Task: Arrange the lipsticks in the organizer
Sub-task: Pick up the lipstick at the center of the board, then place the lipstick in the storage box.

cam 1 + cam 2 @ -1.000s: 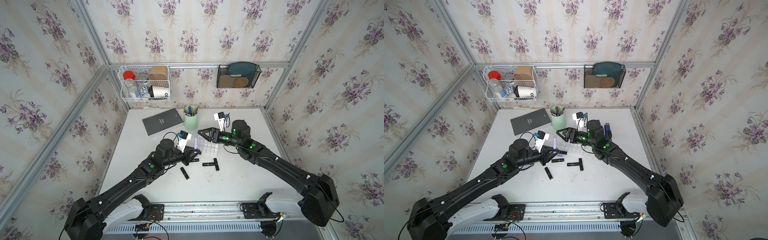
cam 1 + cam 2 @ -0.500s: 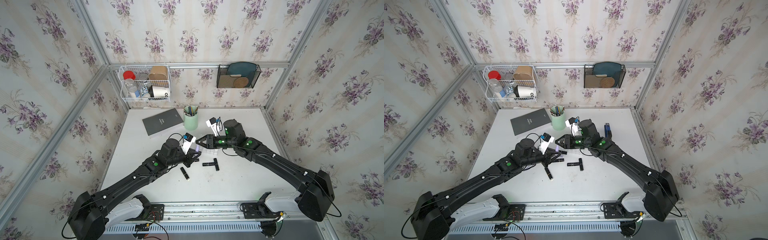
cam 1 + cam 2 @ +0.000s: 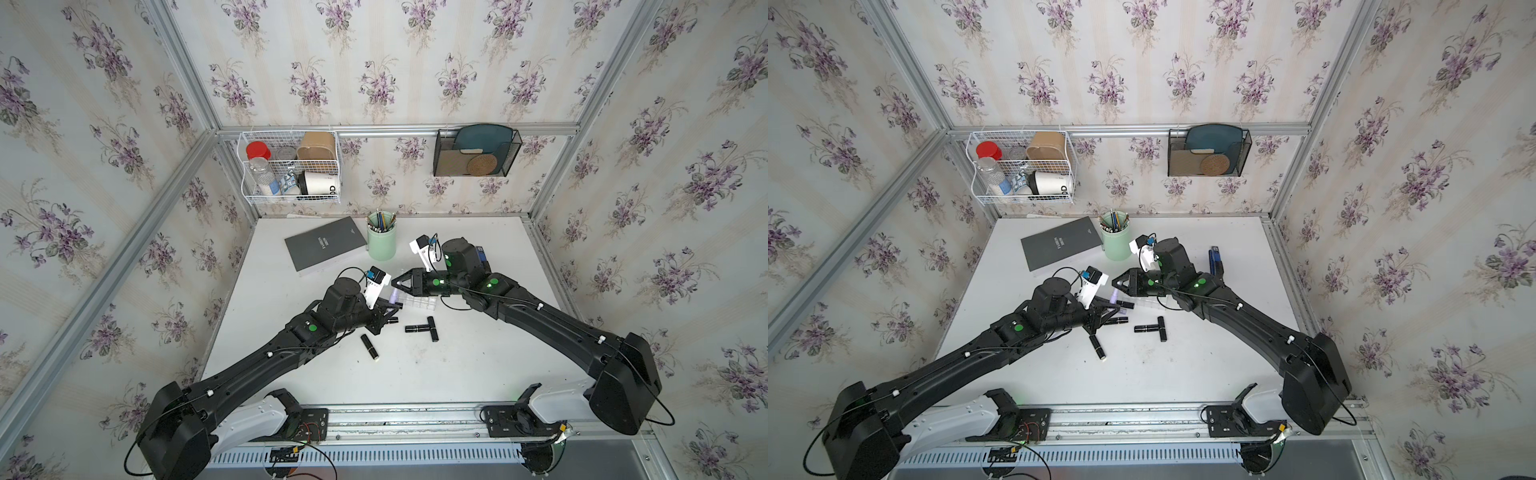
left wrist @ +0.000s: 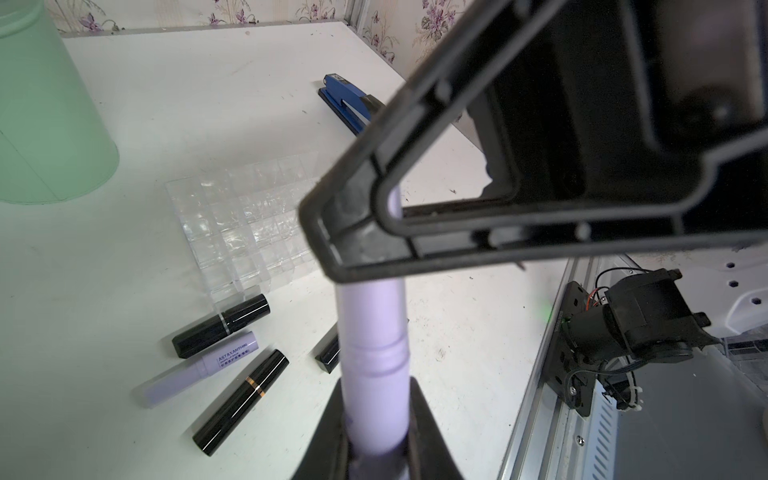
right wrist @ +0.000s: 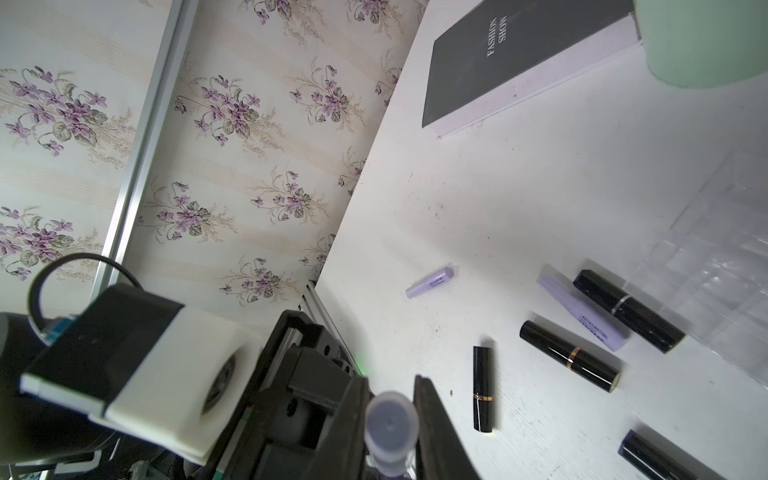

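Note:
My left gripper [image 4: 376,390] is shut on the lower end of a lilac lipstick [image 4: 374,353] and holds it upright just left of the clear organizer [image 3: 419,301]. My right gripper [image 5: 390,386] reaches in from the right, its jaws pressed on both sides of the same lilac lipstick's [image 5: 390,419] top end. In both top views the two grippers meet at this tube [image 3: 1113,296]. Loose on the table lie several black lipsticks [image 3: 369,346] [image 3: 417,328] [image 5: 569,355] and two lilac ones [image 5: 430,282] [image 5: 582,313]. The organizer's cells [image 4: 241,220] look empty.
A mint-green pen cup [image 3: 381,241] and a dark book [image 3: 324,249] stand behind the grippers. A blue stapler [image 3: 1214,259] lies at the right, behind my right arm. A wire basket [image 3: 291,166] and a black mesh rack [image 3: 473,151] hang on the back wall.
My right gripper has moved down from above the organizer to the lilac lipstick and closed its jaws on the tube's top. My left gripper kept its hold and moved slightly down.

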